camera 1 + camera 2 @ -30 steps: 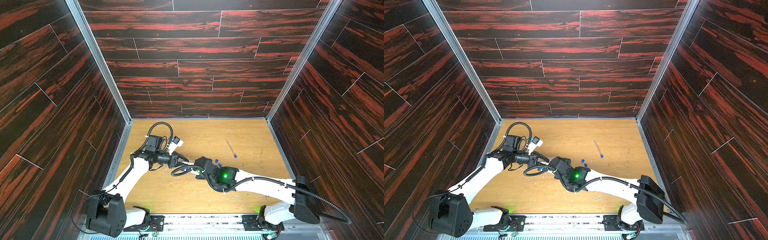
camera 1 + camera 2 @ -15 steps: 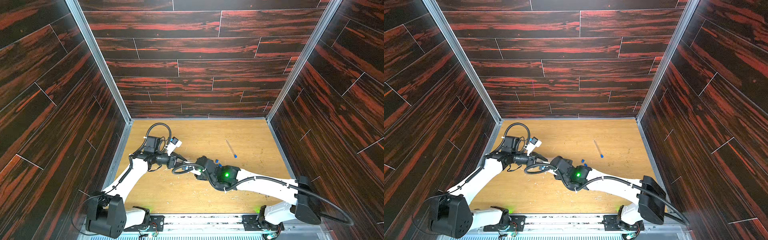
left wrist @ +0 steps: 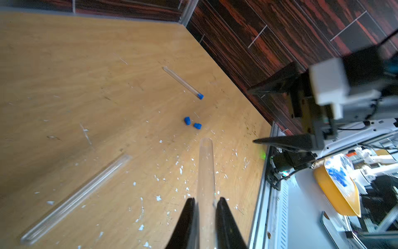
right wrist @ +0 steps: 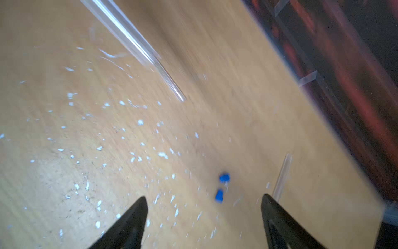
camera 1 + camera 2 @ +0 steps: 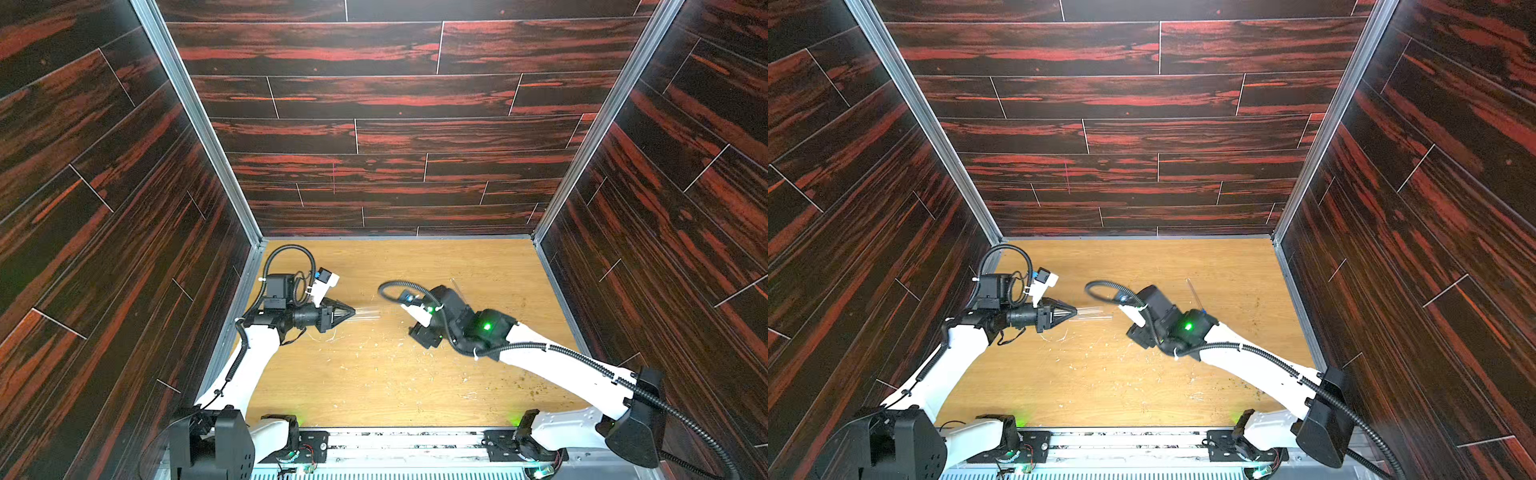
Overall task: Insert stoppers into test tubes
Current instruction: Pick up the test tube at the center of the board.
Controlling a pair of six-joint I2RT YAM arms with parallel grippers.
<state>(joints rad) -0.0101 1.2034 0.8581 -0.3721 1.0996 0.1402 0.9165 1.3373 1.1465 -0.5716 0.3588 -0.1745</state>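
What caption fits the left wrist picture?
Left tool grips a clear test tube; two blue stoppers lie loose nearby.

A clear test tube (image 5: 366,312) juts from the pinched left jaws toward the right arm (image 5: 469,328).

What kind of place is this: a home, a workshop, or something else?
Most likely a robot test cell in a lab. A wooden tabletop is boxed in by dark panel walls, two robot arms are mounted at its front edge, and clear test tubes and blue stoppers lie on it.
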